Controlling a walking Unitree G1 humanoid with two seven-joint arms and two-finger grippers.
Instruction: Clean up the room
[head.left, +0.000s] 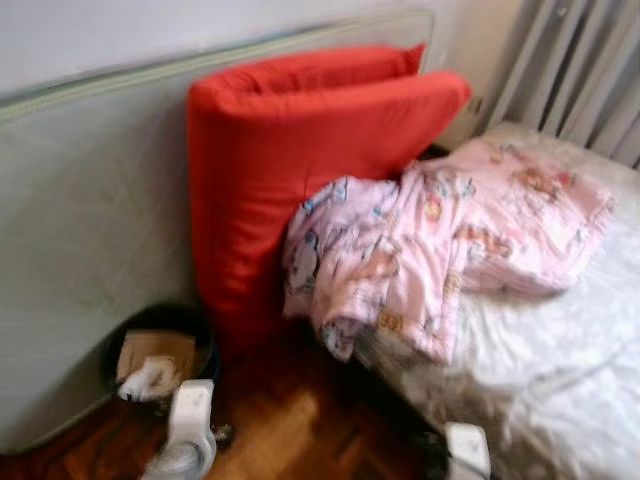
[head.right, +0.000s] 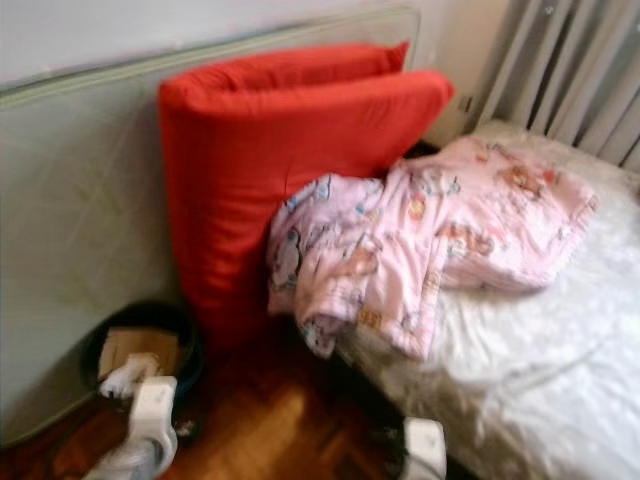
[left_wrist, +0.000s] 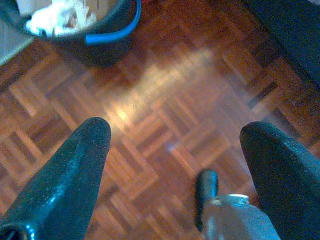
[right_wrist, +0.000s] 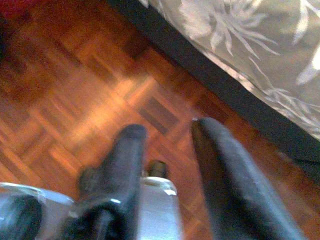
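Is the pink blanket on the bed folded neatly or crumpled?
Crumpled. The pink blanket lies bunched in uneven folds on the bed, one corner hanging over the edge beside the red cushion.

1. Both eye views are a bit blurry, so the little pictures on the pink blanket are hard to make out.
2. The red cushion hides part of the pale mattress leaning behind it.
3. The pink blanket hides the cushion's lower right corner.
4. The bed is cut off at the right and bottom edges.
5. The dark bin is partly behind the left arm. The white stuff inside is too blurry to name.
6. The right wrist view is smeared.
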